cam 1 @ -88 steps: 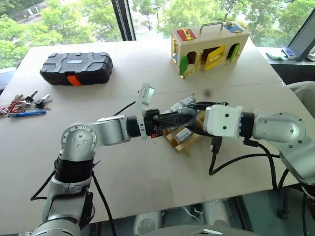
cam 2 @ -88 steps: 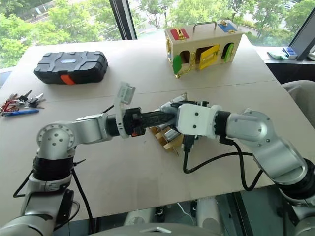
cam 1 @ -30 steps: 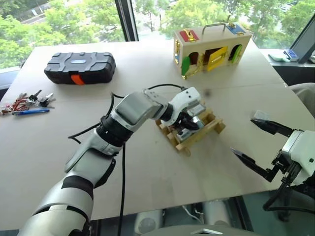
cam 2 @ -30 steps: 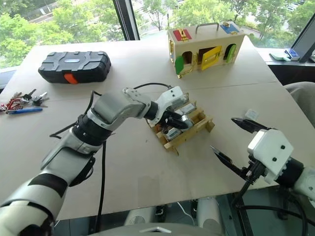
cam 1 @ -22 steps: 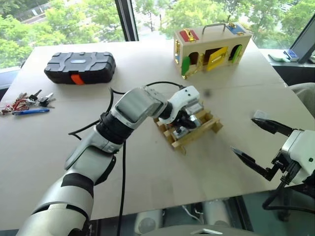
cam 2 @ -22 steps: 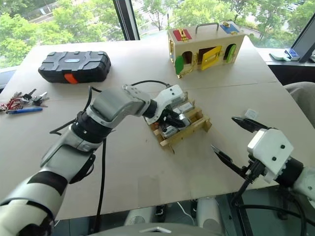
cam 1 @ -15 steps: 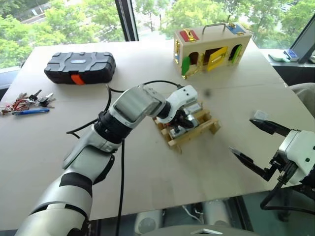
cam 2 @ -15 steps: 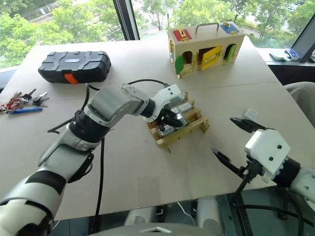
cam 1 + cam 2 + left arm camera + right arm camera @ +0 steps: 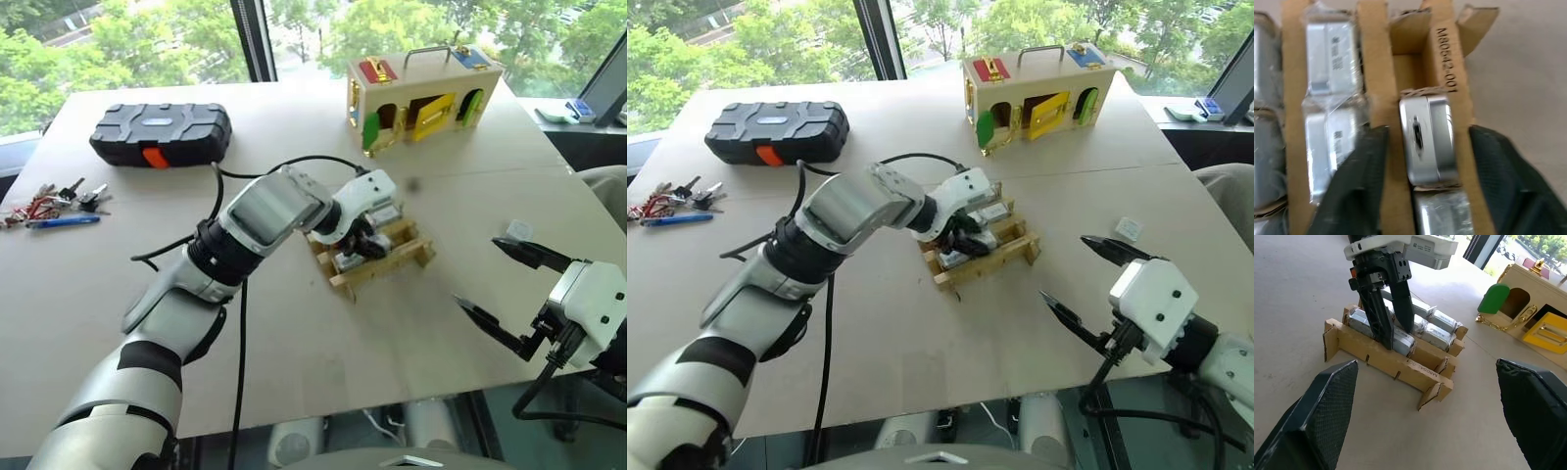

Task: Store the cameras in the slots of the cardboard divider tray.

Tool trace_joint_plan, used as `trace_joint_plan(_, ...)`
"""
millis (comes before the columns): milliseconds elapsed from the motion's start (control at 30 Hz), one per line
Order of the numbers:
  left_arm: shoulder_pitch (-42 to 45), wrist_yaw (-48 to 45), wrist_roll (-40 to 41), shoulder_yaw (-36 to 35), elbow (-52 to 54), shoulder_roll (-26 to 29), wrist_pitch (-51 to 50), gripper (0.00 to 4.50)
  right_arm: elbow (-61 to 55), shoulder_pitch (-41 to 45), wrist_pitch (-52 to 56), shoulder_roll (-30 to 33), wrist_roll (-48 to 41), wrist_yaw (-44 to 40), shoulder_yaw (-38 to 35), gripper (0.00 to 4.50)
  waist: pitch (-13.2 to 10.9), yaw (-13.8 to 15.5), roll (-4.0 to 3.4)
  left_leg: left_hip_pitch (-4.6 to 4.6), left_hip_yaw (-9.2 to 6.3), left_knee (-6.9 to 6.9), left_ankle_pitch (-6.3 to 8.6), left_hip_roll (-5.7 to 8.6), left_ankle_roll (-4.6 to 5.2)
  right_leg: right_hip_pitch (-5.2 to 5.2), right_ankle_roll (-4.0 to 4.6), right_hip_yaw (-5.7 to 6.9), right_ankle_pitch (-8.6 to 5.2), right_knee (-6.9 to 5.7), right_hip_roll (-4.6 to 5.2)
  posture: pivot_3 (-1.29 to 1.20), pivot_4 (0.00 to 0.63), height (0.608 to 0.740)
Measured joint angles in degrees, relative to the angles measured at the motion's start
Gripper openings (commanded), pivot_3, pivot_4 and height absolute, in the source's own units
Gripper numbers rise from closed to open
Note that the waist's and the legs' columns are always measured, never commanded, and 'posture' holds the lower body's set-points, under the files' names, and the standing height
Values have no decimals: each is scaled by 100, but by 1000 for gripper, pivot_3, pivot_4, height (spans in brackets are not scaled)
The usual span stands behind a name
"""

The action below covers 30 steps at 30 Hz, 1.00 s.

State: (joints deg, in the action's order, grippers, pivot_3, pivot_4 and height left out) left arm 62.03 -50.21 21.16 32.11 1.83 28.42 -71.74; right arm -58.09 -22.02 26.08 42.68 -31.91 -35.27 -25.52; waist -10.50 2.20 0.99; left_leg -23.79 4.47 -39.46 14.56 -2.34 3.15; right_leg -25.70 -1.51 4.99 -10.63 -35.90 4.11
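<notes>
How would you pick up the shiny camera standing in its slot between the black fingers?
Probably from straight above, pinching the camera's two long flat faces. It stands on edge in the cardboard divider tray, whose strips hide its lower part, and the left gripper's open fingers already straddle it.

Your left arm (image 9: 257, 217) is silver-grey with black joint rings and a loose black cable (image 9: 238, 338); both white-housed grippers carry textured black fingers (image 9: 1317, 418).

head pair looking down over table, wrist views sharing divider tray (image 9: 1396, 363), left very close
</notes>
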Motion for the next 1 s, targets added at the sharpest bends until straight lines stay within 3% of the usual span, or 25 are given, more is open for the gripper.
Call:
trace_joint_plan(233, -164, -180, 944, -2109, 234, 362, -451, 3466, 221, 327, 768, -231, -126, 834, -51, 4500, 6, -70, -6, 9, 2, -1, 0, -2, 0, 3, 1, -5, 0, -8, 0, 0, 150, 740)
trace_joint_plan(300, -1041, -97, 1012, -2981, 583, 192, 546, 3466, 436, 587, 1280, 21, 119, 1193, 5, 4500, 19, -111, -27, 15, 16, -1, 0, -5, 0, 3, 2, -22, 1, -9, 8, 0, 150, 740)
trace_joint_plan(367, -1894, -217, 1027, -3363, 778, 285, 1389, 3466, 806, 1021, 1931, 160, 217, 1528, 33, 4500, 19, -150, -4, 13, 19, -3, -1, -1, -1, 1, 23, -27, 14, -9, 4, 0, 150, 740)
trace_joint_plan(500, -3153, -1154, 1337, -4015, 800, 820, 2365, 4446, 1945, 2096, 2775, 25, 121, 1828, 214, 4500, 21, -156, 1, 14, 21, -4, 0, -7, -1, -5, 32, -21, 19, -8, -6, 0, 150, 740)
trace_joint_plan(533, -3504, -1452, 1460, -4290, 805, 922, 2674, 4446, 2317, 2375, 2960, -77, 123, 1906, 265, 4500, 21, -150, 0, 13, 19, -3, 0, -7, -1, -7, 29, -19, 17, -8, -6, 0, 150, 740)
trace_joint_plan(767, -5027, -2453, 1571, -4893, 1039, 1336, 3999, 4446, 3716, 3354, 3144, -446, 199, 1982, 647, 4500, 23, -120, -4, 3, 19, -3, 1, -7, 1, -6, 28, -19, 16, 3, 6, 0, 150, 740)
trace_joint_plan(1000, -5794, -2121, 1716, -4997, 1726, 1265, 4345, 4446, 4982, 4260, 3249, -1138, 639, 2710, 730, 4500, 23, -137, -5, 3, 18, -2, 0, -9, 2, -7, 32, -18, 19, 0, 3, 0, 150, 740)
